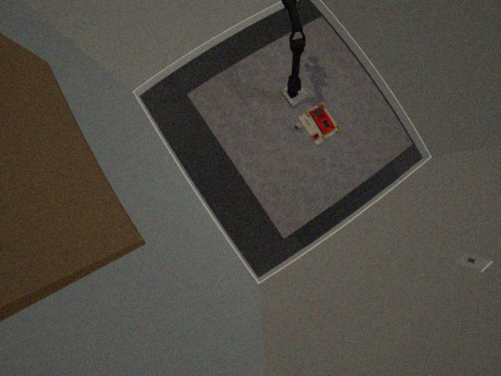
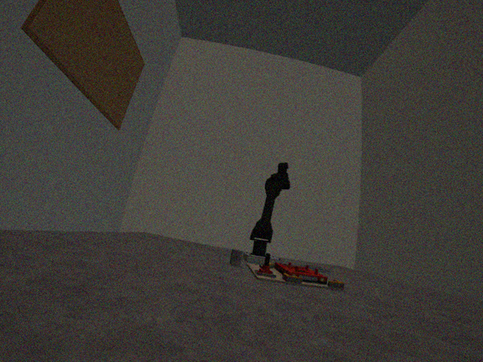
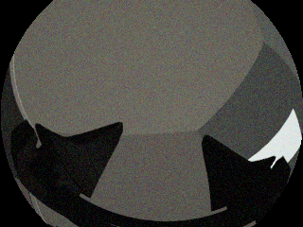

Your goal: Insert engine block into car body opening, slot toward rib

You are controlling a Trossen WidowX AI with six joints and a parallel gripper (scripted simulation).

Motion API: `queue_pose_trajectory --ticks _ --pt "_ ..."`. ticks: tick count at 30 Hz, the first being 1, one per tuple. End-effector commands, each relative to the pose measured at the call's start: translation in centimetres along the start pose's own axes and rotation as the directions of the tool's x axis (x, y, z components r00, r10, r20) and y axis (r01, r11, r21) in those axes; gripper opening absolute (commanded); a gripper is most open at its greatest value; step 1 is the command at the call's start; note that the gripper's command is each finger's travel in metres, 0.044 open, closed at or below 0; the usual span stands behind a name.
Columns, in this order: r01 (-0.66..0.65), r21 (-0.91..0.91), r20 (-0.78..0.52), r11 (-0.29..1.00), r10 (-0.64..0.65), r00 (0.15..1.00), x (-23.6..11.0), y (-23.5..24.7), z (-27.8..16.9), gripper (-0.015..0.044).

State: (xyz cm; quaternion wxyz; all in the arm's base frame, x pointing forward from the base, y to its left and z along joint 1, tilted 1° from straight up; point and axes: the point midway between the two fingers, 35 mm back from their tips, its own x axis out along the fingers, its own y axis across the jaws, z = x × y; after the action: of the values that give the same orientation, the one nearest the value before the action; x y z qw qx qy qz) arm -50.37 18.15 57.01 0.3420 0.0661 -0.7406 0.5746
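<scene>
Engine block (image 1: pixel 297 127) lies beside the car body (image 1: pixel 323 120); arm upright, gripper (image 3: pixel 161 154) released.

We see the arm (image 1: pixel 296 56) standing on its base plate (image 1: pixel 288 99) on the counter (image 1: pixel 258 170), with the car body (image 1: pixel 323 121) lying on a board (image 1: pixel 308 126) just in front of that base. A small block (image 1: pixel 296 127) sits on the counter just beside the board, on the side away from the car body. In the exterior view the arm rises upright behind the car body (image 2: pixel 301 272), well above it. The end effector (image 3: pixel 161 151) is spread wide, with nothing between its fingers.
</scene>
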Motion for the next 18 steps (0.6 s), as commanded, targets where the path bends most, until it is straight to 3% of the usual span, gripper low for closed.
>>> queue_pose_trajectory --ticks 1,3,9,18 --pt "0.000 0.000 0.000 1.000 0.000 1.000 0.0 0.0 0.0 0.0426" --pt "-0.014 -0.013 -0.014 1.000 0.013 1.000 0.0 0.4 -1.0 0.0440" --pt "-0.140 -0.109 -0.146 0.984 0.123 0.982 -1.2 3.2 -9.6 0.0440" --pt "-0.353 -0.204 -0.343 0.913 0.271 0.899 -5.8 5.7 -22.0 0.0440"
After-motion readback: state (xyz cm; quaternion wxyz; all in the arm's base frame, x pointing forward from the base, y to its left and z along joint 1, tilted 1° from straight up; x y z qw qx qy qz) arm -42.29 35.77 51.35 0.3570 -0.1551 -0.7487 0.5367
